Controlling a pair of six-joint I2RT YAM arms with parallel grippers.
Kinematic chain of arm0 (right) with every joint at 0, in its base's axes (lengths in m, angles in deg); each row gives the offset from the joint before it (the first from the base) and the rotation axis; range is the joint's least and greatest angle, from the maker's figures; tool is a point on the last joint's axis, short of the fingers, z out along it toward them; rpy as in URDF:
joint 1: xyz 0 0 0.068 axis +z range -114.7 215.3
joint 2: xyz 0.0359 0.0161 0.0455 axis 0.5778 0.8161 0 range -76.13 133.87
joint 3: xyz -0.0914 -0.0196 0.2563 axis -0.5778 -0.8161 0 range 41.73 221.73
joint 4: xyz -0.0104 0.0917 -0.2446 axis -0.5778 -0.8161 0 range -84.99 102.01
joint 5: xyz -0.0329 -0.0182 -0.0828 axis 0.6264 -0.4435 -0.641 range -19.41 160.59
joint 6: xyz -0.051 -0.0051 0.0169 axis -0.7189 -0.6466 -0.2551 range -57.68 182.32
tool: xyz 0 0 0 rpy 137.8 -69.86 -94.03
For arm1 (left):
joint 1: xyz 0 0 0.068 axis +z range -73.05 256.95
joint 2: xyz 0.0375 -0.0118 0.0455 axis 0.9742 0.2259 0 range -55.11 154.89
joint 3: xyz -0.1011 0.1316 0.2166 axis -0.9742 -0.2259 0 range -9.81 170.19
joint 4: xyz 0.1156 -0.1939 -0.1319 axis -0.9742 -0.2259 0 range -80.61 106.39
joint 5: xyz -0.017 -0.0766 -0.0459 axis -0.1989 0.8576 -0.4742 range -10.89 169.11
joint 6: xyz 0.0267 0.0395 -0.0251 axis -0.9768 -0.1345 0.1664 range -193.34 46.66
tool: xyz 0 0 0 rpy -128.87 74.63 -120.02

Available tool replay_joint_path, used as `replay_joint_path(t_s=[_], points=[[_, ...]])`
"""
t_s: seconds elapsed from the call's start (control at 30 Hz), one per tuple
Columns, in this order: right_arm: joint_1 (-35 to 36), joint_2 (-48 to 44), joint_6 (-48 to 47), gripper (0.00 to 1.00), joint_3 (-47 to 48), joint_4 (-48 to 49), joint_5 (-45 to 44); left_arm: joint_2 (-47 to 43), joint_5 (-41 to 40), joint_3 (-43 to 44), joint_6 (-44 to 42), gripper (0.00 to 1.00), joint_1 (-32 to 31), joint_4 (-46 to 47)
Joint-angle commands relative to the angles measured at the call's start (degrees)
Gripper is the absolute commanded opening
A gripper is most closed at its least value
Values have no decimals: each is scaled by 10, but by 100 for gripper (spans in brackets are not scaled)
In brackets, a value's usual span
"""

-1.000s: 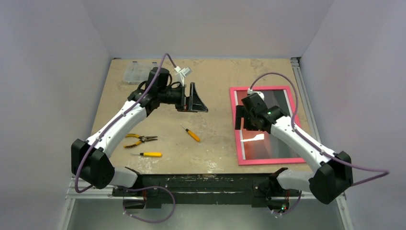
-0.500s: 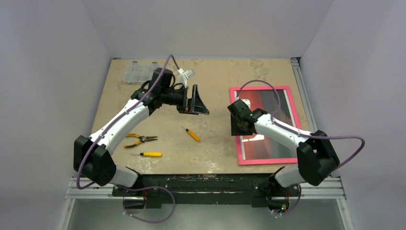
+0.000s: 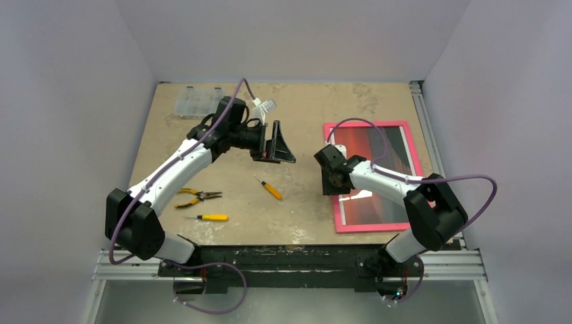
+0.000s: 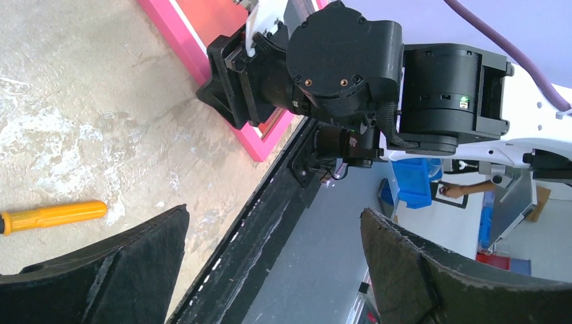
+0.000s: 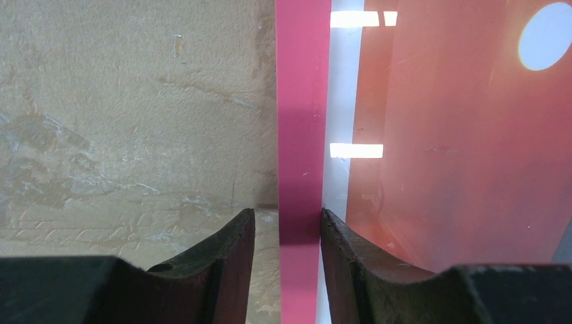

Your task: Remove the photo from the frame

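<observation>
Straddles frame (image 5: 303, 101) left rail with right claw (image 5: 287, 216), cannot tell if gripping; photo (image 5: 459, 169) inside. Holds left claw (image 4: 274, 216) wide open, empty. Shows orange screwdriver (image 3: 268, 187), yellow screwdriver (image 3: 209, 217), pliers (image 3: 195, 196) well left on surface (image 3: 303, 108).

We find the frame's (image 5: 300, 101) rail between the fingers of our right gripper (image 5: 287, 233). The photo (image 5: 459, 169) lies in the frame to its right and bare table (image 5: 135, 101) to its left. Farther left lie a screwdriver (image 3: 270, 188), pliers (image 3: 195, 196) and a second screwdriver (image 3: 210, 217).

The tan table (image 3: 303, 219) bears the frame (image 3: 378, 227), pliers (image 3: 195, 196), orange screwdriver (image 3: 270, 188), yellow screwdriver (image 3: 209, 217) and clear box (image 3: 195, 101).
</observation>
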Motion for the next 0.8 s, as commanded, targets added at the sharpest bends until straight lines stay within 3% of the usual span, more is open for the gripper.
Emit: replay_joint_path(t_s=[0.0, 0.2, 0.33, 0.77], points=[[3, -3, 13, 37, -8, 20, -13, 2, 8, 26, -16, 95, -4, 8], [10, 4, 23, 22, -10, 18, -28, 8, 5, 19, -3, 93, -7, 16], [40, -14, 24, 0, 10, 7, -56, 19, -21, -2, 32, 91, -6, 39], [67, -127, 31, 0, -2, 91, 40, 117, -7, -52, 132, 88, -1, 126]])
